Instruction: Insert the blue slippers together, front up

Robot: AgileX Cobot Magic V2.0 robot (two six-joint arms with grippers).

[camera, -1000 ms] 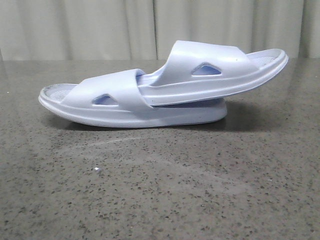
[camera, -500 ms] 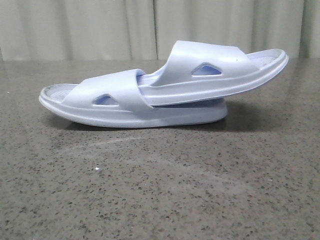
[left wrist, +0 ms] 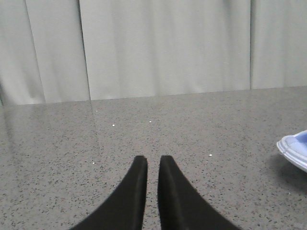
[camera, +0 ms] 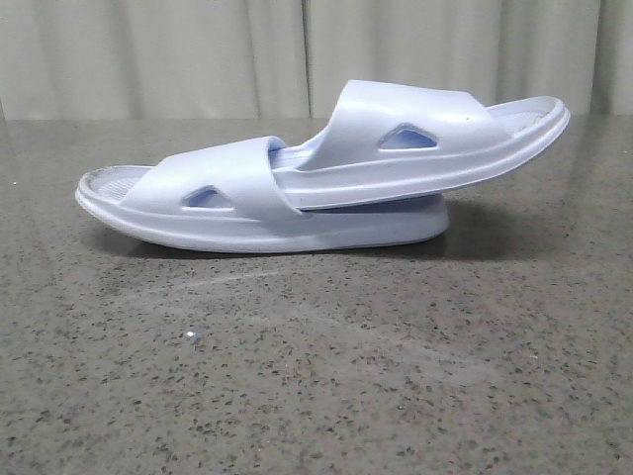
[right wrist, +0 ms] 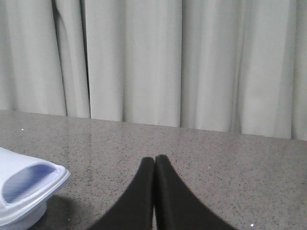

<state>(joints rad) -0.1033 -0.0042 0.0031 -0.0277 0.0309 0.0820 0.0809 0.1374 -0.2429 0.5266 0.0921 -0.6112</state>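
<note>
The two pale blue slippers lie nested in the middle of the table in the front view. The lower slipper (camera: 223, 193) rests flat on its sole. The upper slipper (camera: 425, 143) is pushed under the lower one's strap and slants up to the right. Neither gripper shows in the front view. My left gripper (left wrist: 153, 160) is empty above bare table, its fingers a narrow slit apart; a slipper end (left wrist: 295, 149) lies off to one side. My right gripper (right wrist: 154, 159) is shut and empty, with a slipper end (right wrist: 26, 184) beside it.
The table (camera: 316, 376) is grey speckled stone. A pale curtain (camera: 198, 49) hangs behind its far edge.
</note>
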